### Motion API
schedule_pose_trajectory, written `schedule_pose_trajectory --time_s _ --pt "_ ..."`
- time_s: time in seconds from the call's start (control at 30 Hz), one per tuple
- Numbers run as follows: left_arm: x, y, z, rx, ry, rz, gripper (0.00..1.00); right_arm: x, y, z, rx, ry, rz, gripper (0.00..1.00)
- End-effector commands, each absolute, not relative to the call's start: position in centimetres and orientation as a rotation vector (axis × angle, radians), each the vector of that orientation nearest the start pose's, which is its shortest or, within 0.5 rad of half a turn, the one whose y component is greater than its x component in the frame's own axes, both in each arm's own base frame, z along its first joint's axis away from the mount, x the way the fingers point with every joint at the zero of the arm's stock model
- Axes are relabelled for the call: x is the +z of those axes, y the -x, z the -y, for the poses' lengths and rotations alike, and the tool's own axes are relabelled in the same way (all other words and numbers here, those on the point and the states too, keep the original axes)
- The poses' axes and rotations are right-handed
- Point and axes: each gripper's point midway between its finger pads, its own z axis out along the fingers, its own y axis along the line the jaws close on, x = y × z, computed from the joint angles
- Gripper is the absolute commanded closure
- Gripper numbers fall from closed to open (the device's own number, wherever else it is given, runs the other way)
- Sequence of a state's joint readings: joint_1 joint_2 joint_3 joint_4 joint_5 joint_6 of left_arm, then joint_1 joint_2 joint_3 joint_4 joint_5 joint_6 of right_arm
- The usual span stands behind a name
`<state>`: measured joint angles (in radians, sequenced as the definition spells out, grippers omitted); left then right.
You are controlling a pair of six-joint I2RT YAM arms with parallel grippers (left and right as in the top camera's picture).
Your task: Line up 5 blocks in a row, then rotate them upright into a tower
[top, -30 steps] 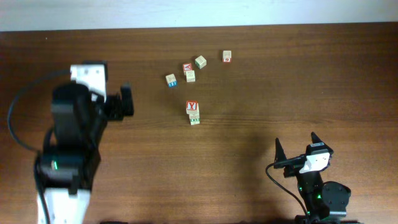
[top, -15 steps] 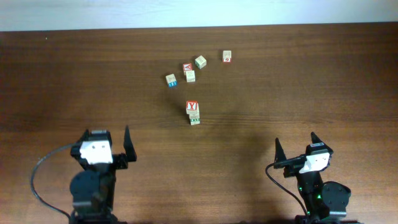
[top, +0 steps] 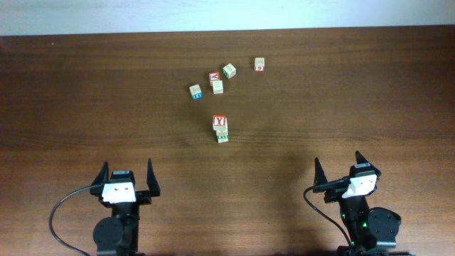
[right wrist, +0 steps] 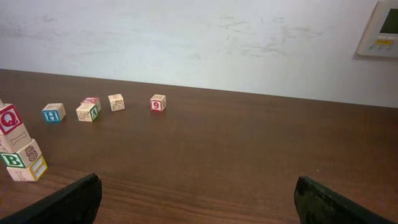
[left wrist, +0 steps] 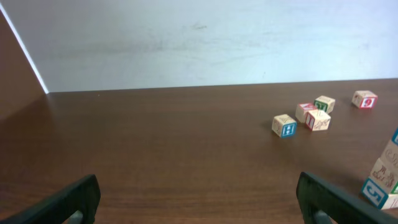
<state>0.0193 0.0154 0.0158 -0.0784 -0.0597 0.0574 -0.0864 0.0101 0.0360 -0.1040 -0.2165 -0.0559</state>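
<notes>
Several small wooden blocks lie toward the far middle of the table. A blue-faced block (top: 195, 92) (left wrist: 284, 125), a red-topped block (top: 214, 76), a tan block (top: 217, 87), a green-printed block (top: 229, 70) (left wrist: 324, 103) and a red-printed block (top: 259, 65) (right wrist: 158, 102) lie loosely grouped. Nearer, the red Y block (top: 220, 122) sits stacked on another block (top: 222, 135) (right wrist: 25, 163). My left gripper (top: 128, 172) (left wrist: 196, 202) and right gripper (top: 338, 166) (right wrist: 196, 202) rest near the front edge, both open with nothing between the fingers, well short of the blocks.
The dark wooden table (top: 341, 99) ends at a pale wall (left wrist: 199, 37) behind the blocks. A wall panel (right wrist: 380, 28) hangs at the upper right of the right wrist view. A black cable (top: 67, 206) loops beside the left arm's base.
The left arm has swung from the table's left middle back to the front edge, its gripper open throughout. The right arm and the blocks have not moved.
</notes>
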Motion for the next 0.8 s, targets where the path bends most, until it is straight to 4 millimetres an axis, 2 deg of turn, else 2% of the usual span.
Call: schedule_pose_trajectory --time_s 0.0,0.77 --pt "15.68 -24.55 -1.48 0.122 -0.007 -1.649 0.01 16.03 -24.28 -1.61 0.074 0.141 -1.645 0.02" --pt "15.7 -24.56 -1.31 0.114 -0.015 -1.648 0.01 16.03 -24.28 -1.61 0.074 0.141 -1.645 0.01"
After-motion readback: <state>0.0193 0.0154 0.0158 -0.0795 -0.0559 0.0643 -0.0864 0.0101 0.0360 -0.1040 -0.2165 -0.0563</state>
